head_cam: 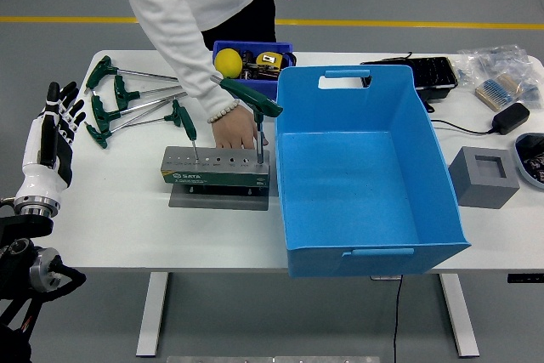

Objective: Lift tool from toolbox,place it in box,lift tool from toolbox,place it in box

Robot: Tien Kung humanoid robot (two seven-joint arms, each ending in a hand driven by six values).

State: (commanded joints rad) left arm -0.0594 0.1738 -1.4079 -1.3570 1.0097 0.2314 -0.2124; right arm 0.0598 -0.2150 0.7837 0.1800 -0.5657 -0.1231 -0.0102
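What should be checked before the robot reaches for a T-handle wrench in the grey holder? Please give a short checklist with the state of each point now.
1. Workspace free of people: not ok. A person's hand rests at the grey metal tool holder.
2. Tools standing in holder: ok. A large green T-handle wrench and a small green T-handle wrench stand upright in it.
3. Big blue plastic box ready: ok, open and holding nothing.
4. Left robot hand: ok, open, upright at the table's left edge, holding nothing.
5. Right robot hand: cannot tell, not in view.
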